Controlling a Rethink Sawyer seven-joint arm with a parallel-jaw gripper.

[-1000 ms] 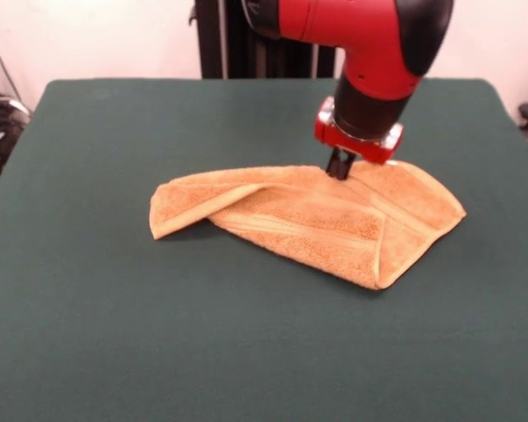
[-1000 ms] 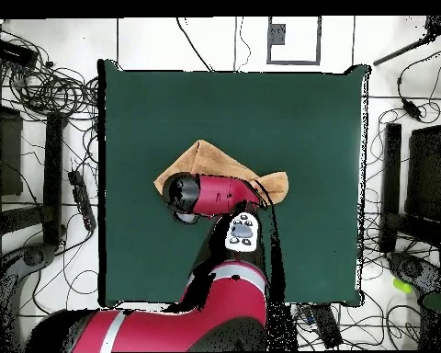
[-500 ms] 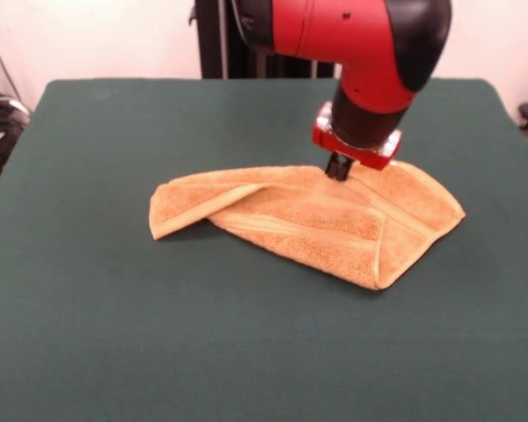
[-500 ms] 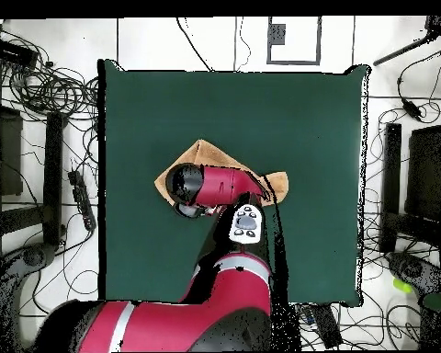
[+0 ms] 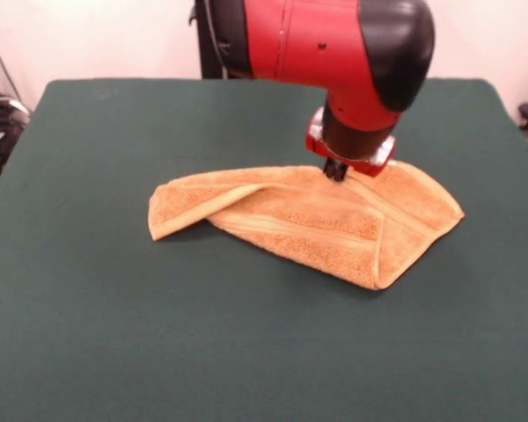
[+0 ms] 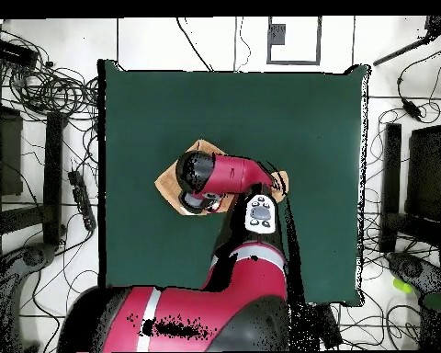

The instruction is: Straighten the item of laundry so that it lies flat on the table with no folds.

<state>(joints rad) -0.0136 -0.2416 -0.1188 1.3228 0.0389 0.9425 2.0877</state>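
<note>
**A:** Where does the towel (image 5: 317, 224) lie?

**B:** Near the middle of the bench (image 5: 114, 334), on the dark green cloth, with bare cloth on every side of it. It is orange-tan and not flat. In the front view its left part is folded over into a narrowing flap that ends in a blunt corner at the left, and a fold line runs slantwise from that corner toward the middle. The right part spreads wider and ends in a rounded corner at the far right. A woven stripe band shows along the lower fold, and another runs slantwise across the right part toward the right edge.

**A:** And the pincer (image 5: 336, 172)?

**B:** It comes down from the red and black arm (image 5: 334, 44) and its dark tips touch the towel's far edge, right of the middle. The tips look drawn together with no gap between them, pressed on or nipping the cloth there; whether any cloth is truly caught between them cannot be told. A red block sits just above the tips.

**A:** What does the overhead view add?

**B:** Little of the towel (image 6: 170, 187): the arm (image 6: 224, 175) covers most of it, so only tan corners peek out on either side. The pincer itself is hidden under the arm. Cables (image 6: 40, 83) and dark equipment lie on the floor around the bench (image 6: 307, 119).
</note>
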